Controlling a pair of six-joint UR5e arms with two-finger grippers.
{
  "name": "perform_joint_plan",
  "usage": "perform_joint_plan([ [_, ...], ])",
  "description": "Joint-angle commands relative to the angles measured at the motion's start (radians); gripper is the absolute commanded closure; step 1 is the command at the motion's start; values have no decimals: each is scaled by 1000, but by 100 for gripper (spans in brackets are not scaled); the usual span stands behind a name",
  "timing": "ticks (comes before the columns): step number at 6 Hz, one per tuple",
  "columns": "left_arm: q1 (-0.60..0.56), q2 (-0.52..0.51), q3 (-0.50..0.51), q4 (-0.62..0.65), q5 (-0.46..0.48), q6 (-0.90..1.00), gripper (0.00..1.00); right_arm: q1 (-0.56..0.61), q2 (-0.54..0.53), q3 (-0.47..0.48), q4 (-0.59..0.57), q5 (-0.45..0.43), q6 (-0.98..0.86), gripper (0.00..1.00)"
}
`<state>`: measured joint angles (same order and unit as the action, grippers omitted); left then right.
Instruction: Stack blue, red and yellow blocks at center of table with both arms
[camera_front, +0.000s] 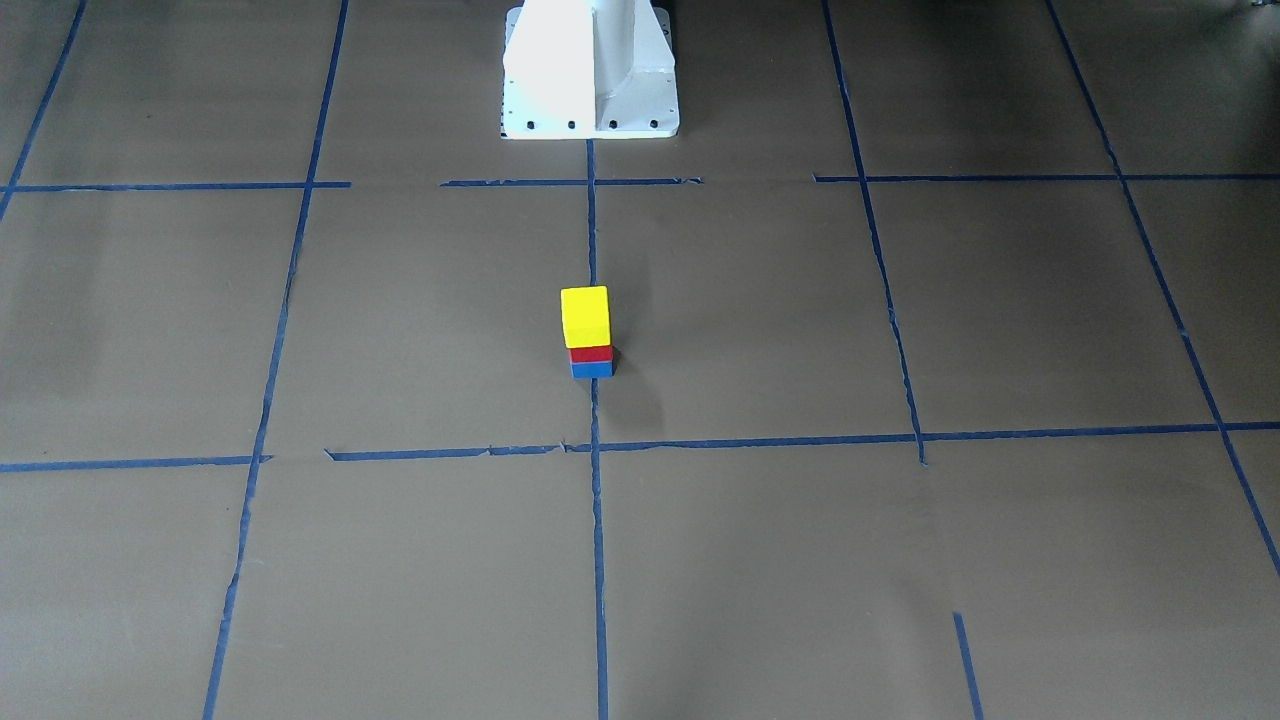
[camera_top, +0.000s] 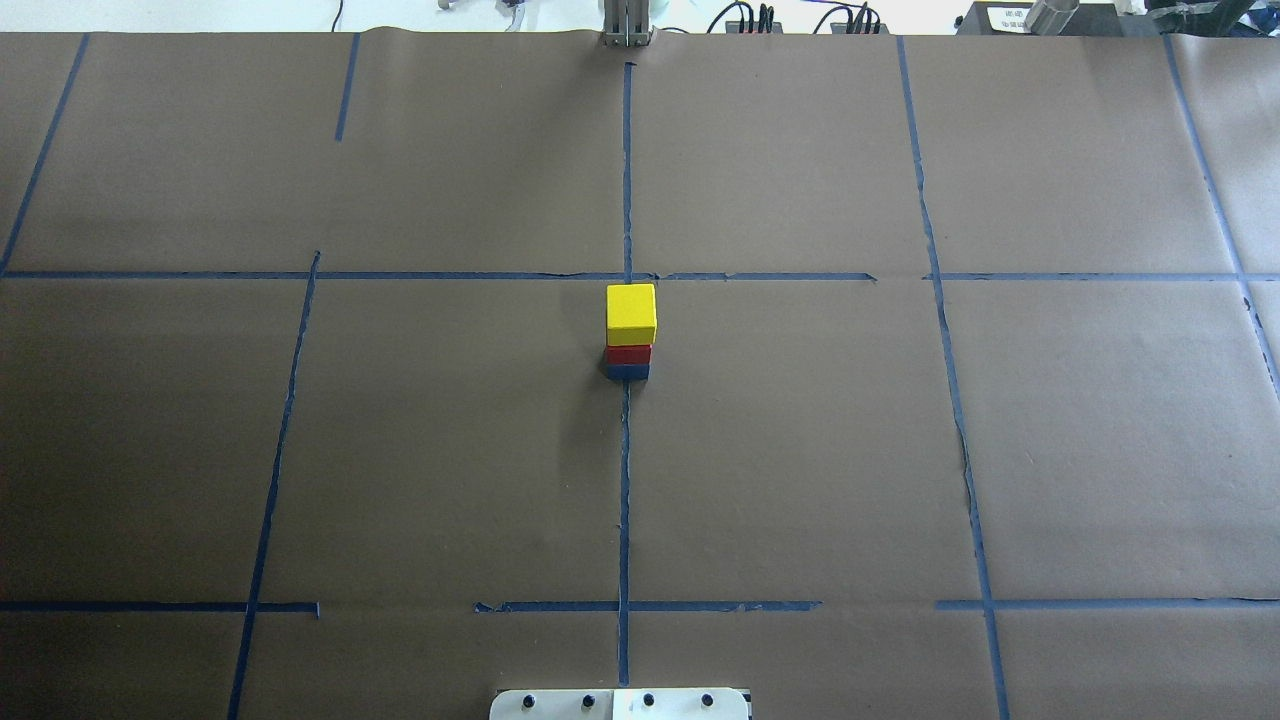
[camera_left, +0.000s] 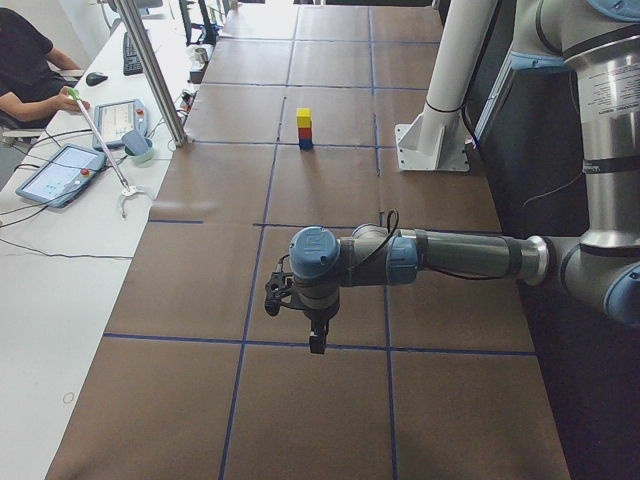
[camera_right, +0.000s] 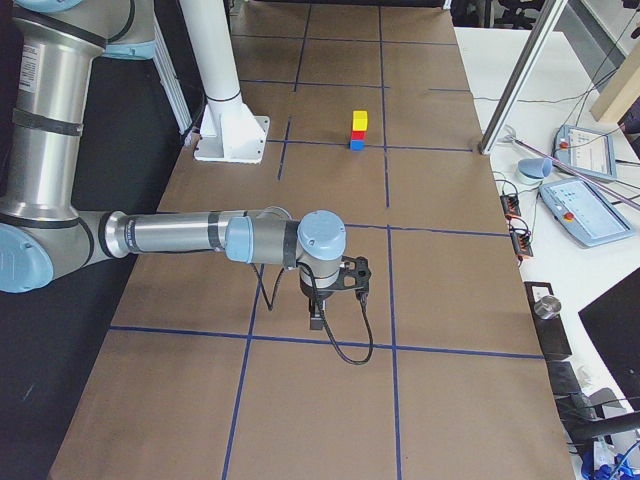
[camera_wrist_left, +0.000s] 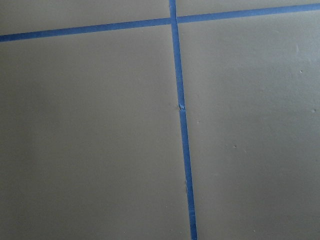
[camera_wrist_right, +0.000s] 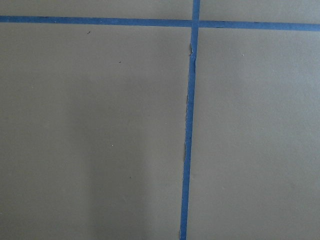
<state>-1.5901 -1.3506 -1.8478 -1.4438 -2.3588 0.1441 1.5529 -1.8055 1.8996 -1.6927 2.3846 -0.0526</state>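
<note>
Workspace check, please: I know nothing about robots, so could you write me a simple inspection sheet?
Surface: table of brown paper with a blue tape grid, tape torn in spots.
Job's things: yellow block on red block on blue block, one upright stack on the centre line.
Clutter: nothing seen.
Grippers: left gripper and right gripper hang over the table, far from the stack; open or shut, cannot tell.
Cables: black cable loops below the right wrist.
Surroundings: white pedestal; person at a side desk with tablets.
</note>
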Motion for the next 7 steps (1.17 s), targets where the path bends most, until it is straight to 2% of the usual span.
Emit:
perform_joint_plan([
  [1,2,-5,4,-6,9,6,0,-1,-3,4,-1,-1,-3,0],
  [5,22,-12,-7,-7,10,9,0,-2,9,-34,2,1,-3,0],
  [7,36,-12,-18,-10,9,9,0,-1,14,-45,57,1,-1,0],
])
